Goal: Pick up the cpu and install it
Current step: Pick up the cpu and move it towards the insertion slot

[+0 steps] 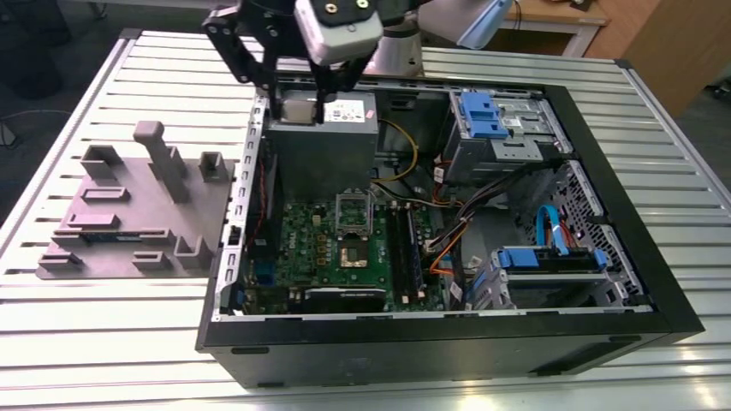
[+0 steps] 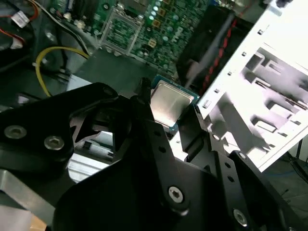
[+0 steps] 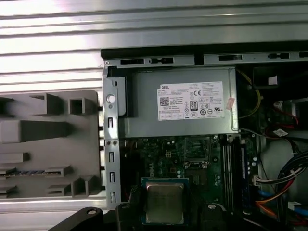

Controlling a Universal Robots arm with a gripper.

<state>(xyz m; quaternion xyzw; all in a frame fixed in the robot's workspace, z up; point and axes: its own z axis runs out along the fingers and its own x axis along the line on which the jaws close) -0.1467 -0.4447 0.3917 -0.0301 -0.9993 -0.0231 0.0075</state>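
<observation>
One pincer clamps the cpu above the case — slatted metal table, desk apparently behind.

Silvery cpu (green-edged), green motherboard.

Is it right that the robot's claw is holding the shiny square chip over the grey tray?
No. The gripper holds the cpu over the open computer case, not over the grey tray beside it. The first wrist view shows the green motherboard beneath the cpu.
</observation>
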